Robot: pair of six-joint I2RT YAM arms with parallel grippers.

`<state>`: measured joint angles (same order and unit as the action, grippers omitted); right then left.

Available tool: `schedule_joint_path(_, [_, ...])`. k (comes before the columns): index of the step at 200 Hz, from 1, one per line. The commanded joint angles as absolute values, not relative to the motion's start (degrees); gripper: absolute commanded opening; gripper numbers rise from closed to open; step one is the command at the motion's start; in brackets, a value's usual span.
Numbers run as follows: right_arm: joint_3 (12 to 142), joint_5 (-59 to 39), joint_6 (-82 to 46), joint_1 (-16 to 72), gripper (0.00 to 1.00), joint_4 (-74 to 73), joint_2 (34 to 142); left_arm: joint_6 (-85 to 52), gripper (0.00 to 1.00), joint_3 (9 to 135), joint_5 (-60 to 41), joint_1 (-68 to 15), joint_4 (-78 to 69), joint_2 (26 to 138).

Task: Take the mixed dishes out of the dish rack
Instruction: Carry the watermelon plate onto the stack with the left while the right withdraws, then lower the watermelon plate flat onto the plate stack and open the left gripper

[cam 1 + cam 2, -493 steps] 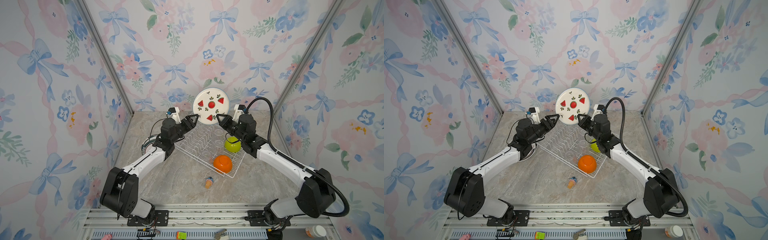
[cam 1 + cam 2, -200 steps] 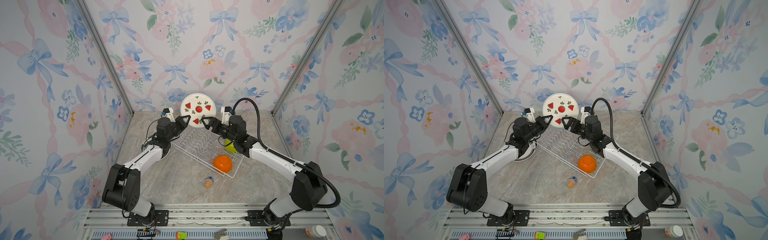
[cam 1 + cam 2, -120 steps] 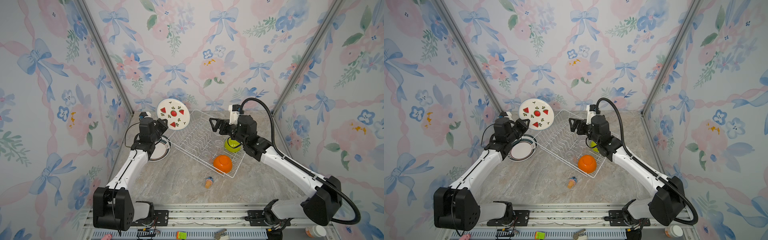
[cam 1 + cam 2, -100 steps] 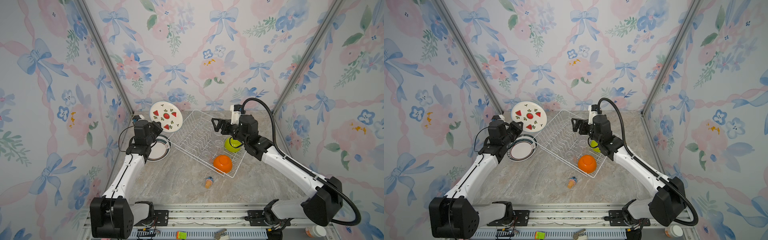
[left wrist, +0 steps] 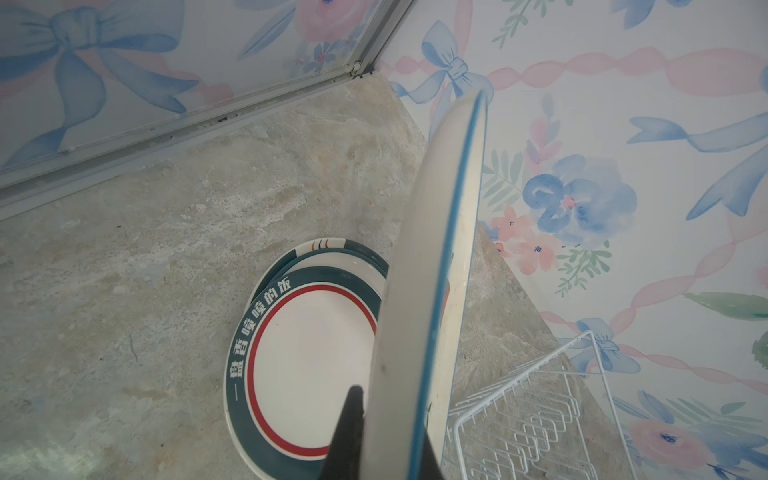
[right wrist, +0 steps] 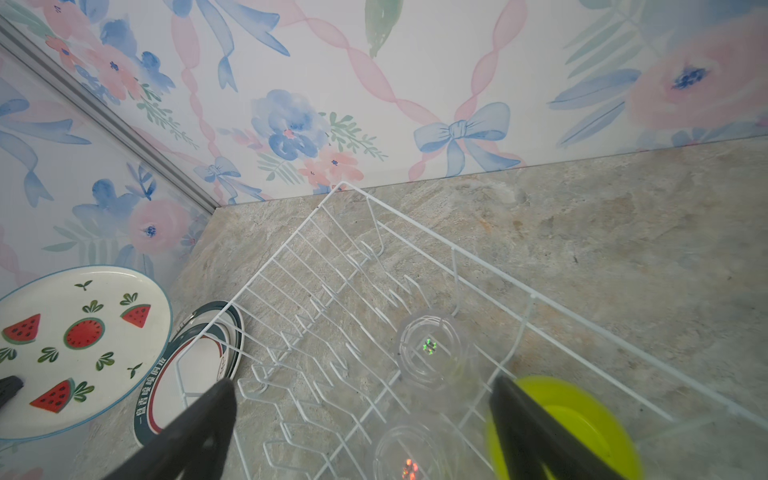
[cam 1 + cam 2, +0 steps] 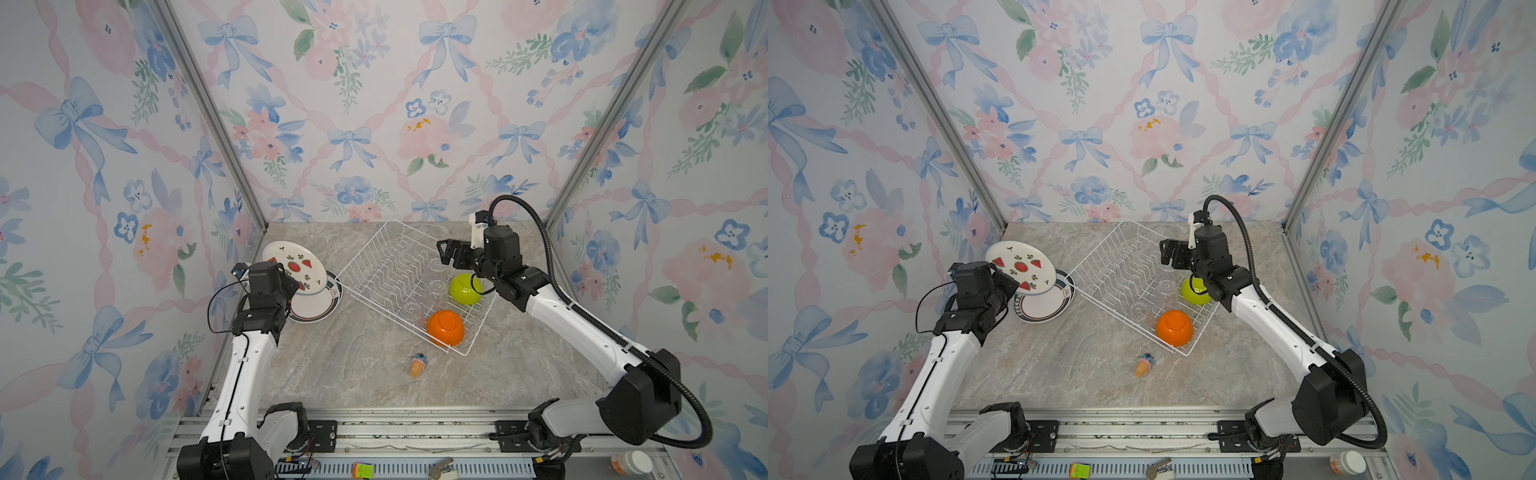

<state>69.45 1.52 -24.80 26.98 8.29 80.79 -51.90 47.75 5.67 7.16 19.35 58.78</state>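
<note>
The left claw [image 7: 294,287] pinches the rim of the watermelon plate [image 7: 296,266], which tilts above the stacked plates [image 7: 316,308] in the corner of the marbled counter [image 7: 353,374], beside bow-papered walls [image 7: 357,124]. The right claw [image 7: 448,254] hangs spread over the dish rack [image 7: 376,249], which holds glasses [image 7: 437,286], the lime bowl [image 7: 465,289] and the orange bowl [image 7: 445,327].

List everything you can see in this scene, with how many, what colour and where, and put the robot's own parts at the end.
watermelon plate: one, white with red slices, tilted in the air over the stacked plates
banded plates: two, white with dark teal rims, stacked on the table left of the rack
dish rack: one, white wire, middle of the table
clear glasses: three, see-through, inside the rack
lime-green bowl: one, inside the rack
orange bowl: one, rack's near corner
toy: one, orange and blue, on the table in front of the rack
table: one, beige marble
left gripper: black, shut on the watermelon plate's edge
right gripper: black, open above the rack
</note>
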Motion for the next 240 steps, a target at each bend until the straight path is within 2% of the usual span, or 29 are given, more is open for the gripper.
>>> schedule_joint_path(1, [71.54, 1.32, -23.55, 26.15, 0.97, 11.53, 80.96, -54.91, 0.0, 46.41, -1.01, 8.47, 15.93, 58.82])
schedule_joint_path(125, [71.15, 2.46, -25.82, 26.67, 0.97, 15.46, 82.24, -56.17, 0.0, 40.59, -9.42, 10.67, 15.65, 64.78])
schedule_joint_path(240, [73.94, 6.14, -24.16, 29.2, 0.97, 18.49, 83.4, -55.02, 0.0, 39.45, -10.99, 13.01, 12.94, 68.48])
